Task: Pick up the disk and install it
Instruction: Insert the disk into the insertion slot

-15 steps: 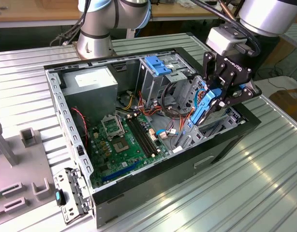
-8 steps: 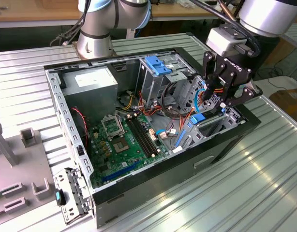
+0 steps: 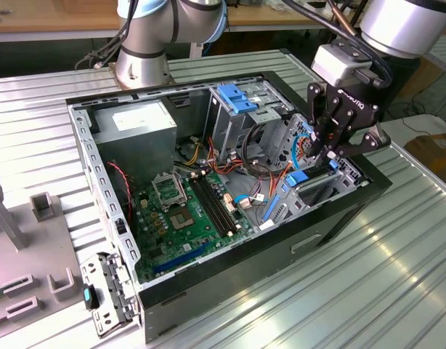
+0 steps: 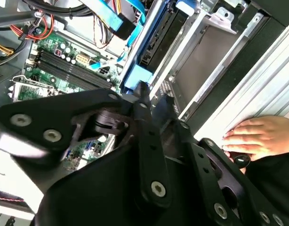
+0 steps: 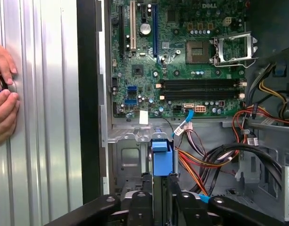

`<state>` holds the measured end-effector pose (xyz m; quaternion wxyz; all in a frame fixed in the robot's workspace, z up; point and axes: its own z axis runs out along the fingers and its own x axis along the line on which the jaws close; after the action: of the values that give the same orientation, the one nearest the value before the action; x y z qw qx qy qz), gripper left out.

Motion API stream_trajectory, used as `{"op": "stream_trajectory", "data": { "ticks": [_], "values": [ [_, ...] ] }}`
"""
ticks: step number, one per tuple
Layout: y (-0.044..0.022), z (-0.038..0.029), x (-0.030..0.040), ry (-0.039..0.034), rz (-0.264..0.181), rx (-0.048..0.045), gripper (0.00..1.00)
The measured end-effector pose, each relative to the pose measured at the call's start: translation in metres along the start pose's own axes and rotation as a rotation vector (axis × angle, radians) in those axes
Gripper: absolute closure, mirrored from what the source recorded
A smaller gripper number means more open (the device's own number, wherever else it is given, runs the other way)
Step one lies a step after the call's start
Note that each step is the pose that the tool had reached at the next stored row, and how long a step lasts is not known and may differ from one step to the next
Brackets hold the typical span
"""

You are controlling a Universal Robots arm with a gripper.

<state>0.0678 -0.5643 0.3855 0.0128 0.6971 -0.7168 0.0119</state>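
Observation:
The disk [image 3: 298, 177] stands on edge in the drive cage [image 3: 281, 138] at the exterior view's right side of the open computer case [image 3: 230, 291]. Its bright blue rail and end tab [image 5: 162, 154] show in both wrist views, with its dark body [image 4: 155, 40] down in the cage slot. My gripper [image 3: 330, 153] hangs straight over it. In the first wrist view my gripper [image 5: 159, 182] has its black fingers [image 5: 143, 188] closing on either side of the blue rail. The lower part of the disk is hidden by the cage.
A green motherboard [image 3: 190, 211] lies on the case floor. A grey power supply [image 3: 139, 127] sits at the back, and a paler blue bracket [image 3: 237, 98] tops the cage. Orange and black cables [image 5: 215, 160] run beside the bay. A person's hand [image 4: 257, 136] rests on the ribbed table [image 3: 397, 276].

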Motion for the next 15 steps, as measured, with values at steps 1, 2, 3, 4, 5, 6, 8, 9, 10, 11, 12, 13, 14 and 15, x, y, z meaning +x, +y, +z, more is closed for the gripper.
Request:
{"op": "stream_trajectory", "data": {
  "ticks": [1,2,3,4,5,6,8,9,10,11,12,13,14,15],
  "values": [
    [-0.0007,0.0007,0.0000,0.0000,0.000,0.0000,0.82],
    [-0.0018,0.0016,-0.0001,0.0000,0.000,0.0000,0.82],
    [-0.0037,0.0028,-0.0002,-0.0001,0.000,0.0000,0.88],
    [-0.0060,0.0043,-0.0003,-0.0001,0.000,0.0000,0.88],
    [-0.0094,0.0064,-0.0004,0.0000,0.000,0.0000,0.88],
    [-0.0124,0.0089,-0.0006,-0.0001,0.000,0.0000,0.88],
    [-0.0175,0.0122,-0.0009,-0.0001,0.000,0.0000,0.88],
    [-0.0194,0.0151,-0.0010,0.0000,0.000,0.0000,0.88],
    [-0.0223,0.0192,-0.0012,0.0000,0.000,0.0000,0.88],
    [-0.0245,0.0237,-0.0015,-0.0001,0.000,0.0000,0.88],
    [-0.0249,0.0276,-0.0016,0.0000,0.000,0.0000,0.88],
    [-0.0249,0.0294,-0.0017,0.0000,0.000,0.0000,0.88],
    [-0.0249,0.0318,-0.0018,0.0000,0.000,0.0000,0.88],
    [-0.0249,0.0345,-0.0019,-0.0001,0.000,0.0000,0.88]
  ]
}}
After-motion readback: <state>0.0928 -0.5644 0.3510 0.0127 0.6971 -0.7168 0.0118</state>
